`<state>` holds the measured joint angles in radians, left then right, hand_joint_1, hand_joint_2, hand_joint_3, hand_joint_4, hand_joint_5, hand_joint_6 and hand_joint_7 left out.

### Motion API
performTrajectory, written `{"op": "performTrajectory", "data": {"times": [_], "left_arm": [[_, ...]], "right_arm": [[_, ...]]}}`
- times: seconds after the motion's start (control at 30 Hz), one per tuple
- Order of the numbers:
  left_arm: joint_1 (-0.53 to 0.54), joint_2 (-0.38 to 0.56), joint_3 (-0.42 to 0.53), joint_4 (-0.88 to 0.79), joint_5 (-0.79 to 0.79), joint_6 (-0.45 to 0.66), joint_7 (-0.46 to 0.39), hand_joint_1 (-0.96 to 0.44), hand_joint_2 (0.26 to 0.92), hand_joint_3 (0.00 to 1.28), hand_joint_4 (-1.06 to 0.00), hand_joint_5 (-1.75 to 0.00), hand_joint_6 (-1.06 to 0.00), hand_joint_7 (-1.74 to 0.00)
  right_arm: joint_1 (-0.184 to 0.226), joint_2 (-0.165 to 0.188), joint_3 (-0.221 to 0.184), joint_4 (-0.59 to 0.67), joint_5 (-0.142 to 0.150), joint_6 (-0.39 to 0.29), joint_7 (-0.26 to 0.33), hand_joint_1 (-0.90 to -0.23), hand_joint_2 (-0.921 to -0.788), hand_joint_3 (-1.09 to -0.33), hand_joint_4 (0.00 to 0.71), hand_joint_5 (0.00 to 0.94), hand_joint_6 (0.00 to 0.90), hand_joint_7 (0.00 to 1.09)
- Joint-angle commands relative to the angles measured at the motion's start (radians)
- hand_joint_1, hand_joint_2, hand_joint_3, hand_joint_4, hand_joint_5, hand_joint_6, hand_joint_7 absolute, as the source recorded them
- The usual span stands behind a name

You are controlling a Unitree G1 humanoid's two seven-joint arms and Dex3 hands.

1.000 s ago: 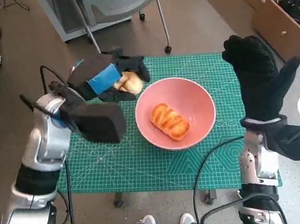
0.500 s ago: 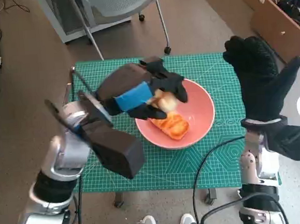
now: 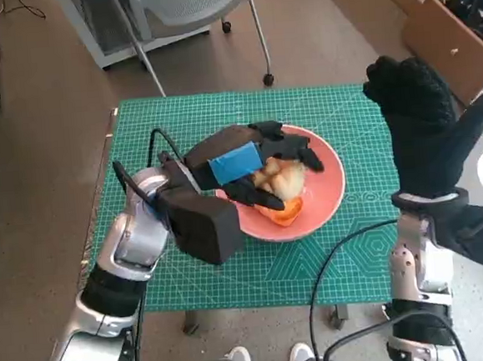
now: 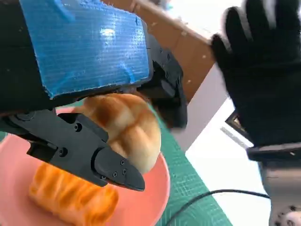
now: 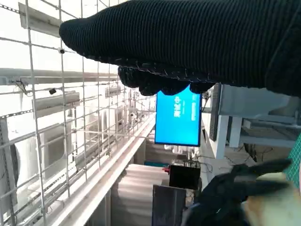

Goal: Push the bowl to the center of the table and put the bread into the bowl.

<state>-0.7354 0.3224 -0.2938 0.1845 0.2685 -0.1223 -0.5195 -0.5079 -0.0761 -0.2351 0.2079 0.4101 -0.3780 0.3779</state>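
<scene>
The left robot hand reaches over the pink bowl and grips a pale round bread roll between its black fingers; in the left wrist view the roll sits clamped under the blue-taped back of that hand, with a black finger pressed along its side. The roll hangs above the inside of the bowl; whether it touches the bowl cannot be told. A 2nd piece, an orange twisted bread, lies on the floor of the bowl beneath the roll, and the left wrist view shows it resting on the pink surface. The bowl stands on the green cutting mat that covers the counter, near the mat's middle and a little toward the right. The right robot hand, in its black knitted glove, is raised beside the counter's right edge with its fingers apart, grasping nothing; it is well apart from the bowl. A cardboard box sits on the floor beyond that hand; an office chair stands past the far edge of the counter.
</scene>
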Motion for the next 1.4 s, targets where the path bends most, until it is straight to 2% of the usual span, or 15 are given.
{"op": "performTrajectory", "data": {"times": [0.03, 0.23, 0.37, 0.53, 0.87, 1.13, 1.4], "left_arm": [[0.026, -0.024, 0.037, 0.007, -0.031, -0.017, 0.046, -0.49, 0.912, 0.03, -0.02, -0.01, -0.1, -0.2], [0.046, -0.068, 0.094, 0.055, -0.133, -0.067, 0.057, -0.68, 0.92, 0.22, 0.0, 0.0, -0.06, -0.19], [0.05, -0.099, 0.136, 0.108, -0.217, -0.118, 0.047, -0.76, 0.921, 0.36, 0.0, 0.0, -0.05, -0.19], [0.052, -0.132, 0.189, 0.155, -0.337, -0.158, 0.005, -0.8, 0.921, 0.46, 0.0, 0.0, -0.07, -0.21], [0.067, -0.148, 0.286, 0.103, -0.459, -0.13, 0.025, -0.76, 0.921, 0.46, -0.05, -0.02, -0.1, -0.25], [0.084, -0.168, 0.365, -0.017, -0.558, -0.062, 0.084, -0.73, 0.921, 0.41, -0.07, -0.01, -0.02, -0.45], [0.102, -0.2, 0.405, -0.122, -0.611, -0.05, 0.148, -0.71, 0.921, 0.42, -0.07, 0.0, 0.0, -0.48]], "right_arm": [[0.027, -0.005, 0.005, -0.029, -0.006, 0.028, -0.02, -0.607, -0.921, -0.708, 0.265, 0.001, 0.061, 0.52], [0.028, -0.006, 0.01, -0.06, -0.007, 0.042, -0.027, -0.607, -0.921, -0.705, 0.25, 0.0, 0.045, 0.52], [0.023, -0.006, 0.014, -0.078, -0.008, 0.051, -0.031, -0.607, -0.921, -0.704, 0.247, 0.001, 0.05, 0.52], [0.007, -0.009, 0.016, -0.087, -0.01, 0.062, -0.037, -0.606, -0.921, -0.701, 0.249, 0.003, 0.062, 0.53], [-0.029, -0.018, 0.029, -0.113, -0.029, 0.079, -0.05, -0.606, -0.921, -0.695, 0.255, 0.005, 0.068, 0.53], [-0.067, -0.05, 0.023, -0.098, -0.026, 0.075, -0.035, -0.618, -0.921, -0.696, 0.255, 0.003, 0.063, 0.52], [-0.088, -0.068, 0.028, -0.099, -0.039, 0.064, -0.037, -0.641, -0.921, -0.691, 0.259, 0.003, 0.086, 0.49]]}}
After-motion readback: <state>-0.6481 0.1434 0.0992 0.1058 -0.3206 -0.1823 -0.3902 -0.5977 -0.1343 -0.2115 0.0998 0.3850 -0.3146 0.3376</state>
